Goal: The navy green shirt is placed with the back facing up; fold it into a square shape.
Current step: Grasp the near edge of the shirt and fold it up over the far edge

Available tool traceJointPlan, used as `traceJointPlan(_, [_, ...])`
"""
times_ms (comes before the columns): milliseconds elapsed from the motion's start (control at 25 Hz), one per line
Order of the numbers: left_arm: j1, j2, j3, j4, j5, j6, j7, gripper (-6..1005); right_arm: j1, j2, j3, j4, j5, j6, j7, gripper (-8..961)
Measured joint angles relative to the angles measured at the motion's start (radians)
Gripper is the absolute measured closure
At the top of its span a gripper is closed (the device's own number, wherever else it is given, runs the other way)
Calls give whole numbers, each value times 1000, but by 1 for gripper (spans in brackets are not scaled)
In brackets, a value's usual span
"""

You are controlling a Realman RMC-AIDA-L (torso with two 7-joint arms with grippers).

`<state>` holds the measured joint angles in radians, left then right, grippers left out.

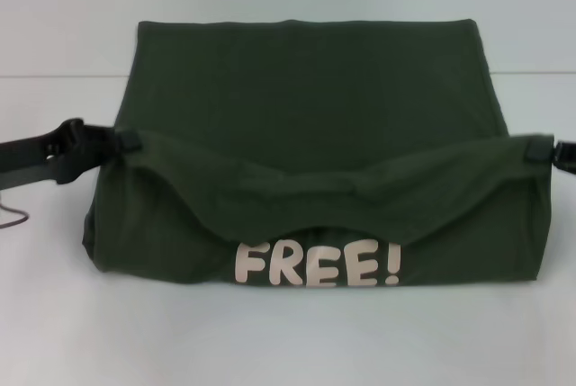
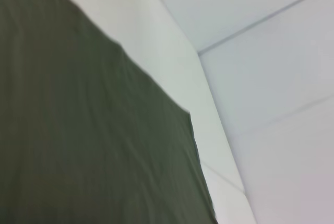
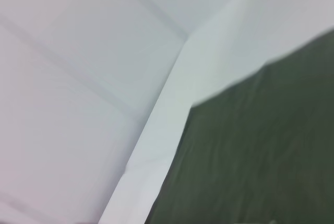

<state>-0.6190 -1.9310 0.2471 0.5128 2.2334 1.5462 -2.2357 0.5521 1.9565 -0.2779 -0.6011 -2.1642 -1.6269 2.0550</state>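
1. the navy green shirt (image 1: pixel 306 125) lies on the white table (image 1: pixel 288 341); its near edge is lifted, sagging between the pincers.
2. left pincer (image 1: pixel 126 140) at 9 o'clock and right pincer (image 1: pixel 540 148) at 3 o'clock each sit clamped on a raised corner.
3. only the head view shows the "free!" lettering (image 1: pixel 317 264); the wrist views show plain cloth (image 2: pixel 78 140) (image 3: pixel 261 151).

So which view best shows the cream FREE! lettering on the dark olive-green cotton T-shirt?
The head view: the cream FREE! lettering reads whole near the front edge of the dark olive-green cotton T-shirt. Both wrist views show only plain green cloth against the white surface, with no lettering.
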Motion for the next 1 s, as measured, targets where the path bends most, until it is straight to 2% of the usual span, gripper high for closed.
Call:
traceJointPlan(160, [-6, -51, -3, -3, -59, -123, 72, 973, 13, 11, -6, 75, 55, 151, -102, 890])
traceJointPlan(320, [-3, -94, -2, -7, -107, -225, 136, 973, 30, 55, -4, 84, 70, 286, -187, 884])
traceJointPlan(400, [-1, -108, -3, -11, -131, -276, 164, 973, 32, 78, 0, 84, 90, 351, -236, 881])
traceJointPlan(600, [1, -123, -1, -38, -205, -352, 244, 973, 29, 110, -6, 100, 160, 464, -345, 873])
traceJointPlan(720, [-12, -127, 0, -60, -224, -383, 287, 972, 42, 114, -7, 135, 172, 515, -411, 869])
traceJointPlan(1000, [-15, -155, -3, -73, -292, -428, 377, 972, 65, 129, -7, 176, 174, 613, -502, 858])
